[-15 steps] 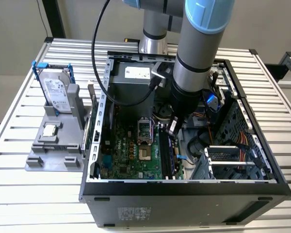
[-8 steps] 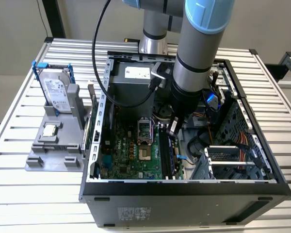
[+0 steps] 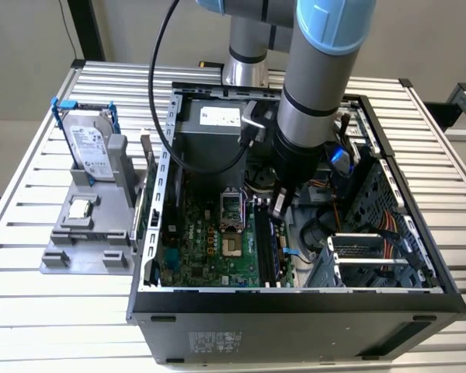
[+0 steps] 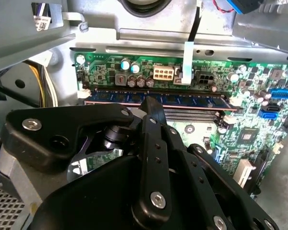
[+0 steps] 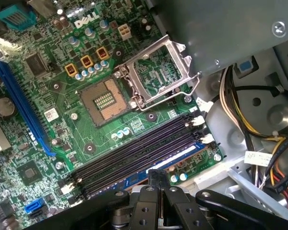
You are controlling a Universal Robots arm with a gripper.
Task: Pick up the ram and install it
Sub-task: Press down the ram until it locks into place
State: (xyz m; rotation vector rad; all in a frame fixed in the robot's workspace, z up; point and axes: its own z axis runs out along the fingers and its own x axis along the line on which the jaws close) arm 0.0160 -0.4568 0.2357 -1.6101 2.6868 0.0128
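The ram is a dark bluish stick standing on edge in the outermost of the motherboard's long black slots, next to the case wall. In the first wrist view the ram runs across under my fingertips. My gripper is shut, its black fingers pressed together, and the tips are above the ram's top edge about midway along it. From the exterior view, my gripper reaches down into the open computer case, just above the slots.
The open processor socket with its raised metal frame lies beside the slots. Cable bundles and a drive cage crowd the case's right. Outside, a grey fixture holds a hard drive and a processor chip.
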